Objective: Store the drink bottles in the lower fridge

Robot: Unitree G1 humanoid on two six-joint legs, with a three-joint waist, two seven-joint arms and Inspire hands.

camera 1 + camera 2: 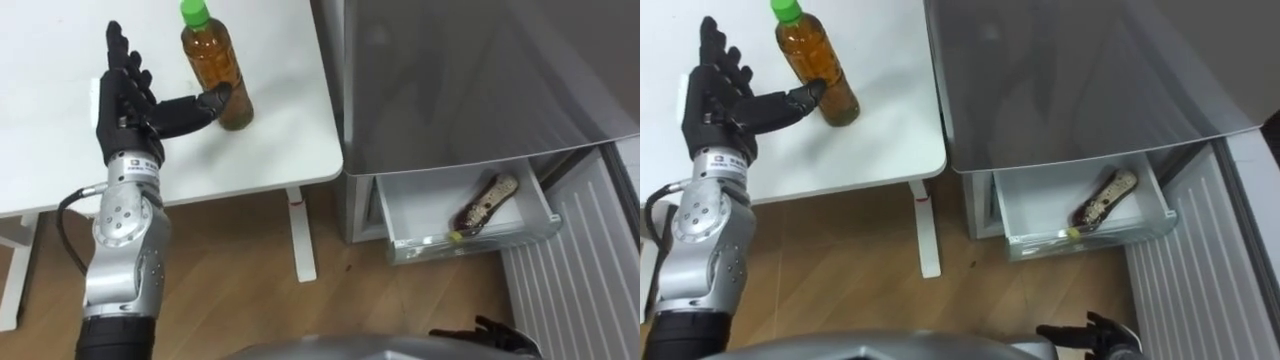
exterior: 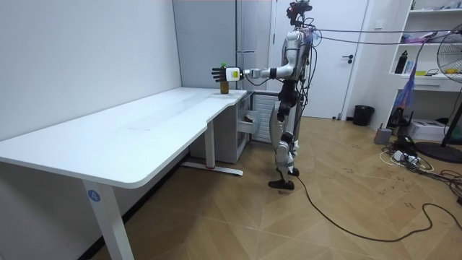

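While the robot stood beside the grey fridge (image 1: 470,80) at the far end of the long white table (image 1: 60,150), its left arm reached out over the table top. The left hand (image 1: 125,95) was open. Its fingers pointed level and away from the robot, and its thumb stuck out to the side. The tip of the thumb was in front of the lower side of the bottle (image 1: 218,70), and the fingers were not wrapped around it.

The bottle stood upright on the table, near the corner next to the fridge. It held a brown drink and had a green cap (image 1: 193,12).

Down low on the fridge, a white drawer (image 1: 400,215) was pulled out. A long brown thing (image 1: 487,203) lay inside it, and what it was could not be told.

The right hand (image 1: 480,335) showed as dark fingers at the bottom edge of the eye views, low by the robot's body, well apart from the bottle. It was open.

Under the table was a wood floor (image 1: 230,260).
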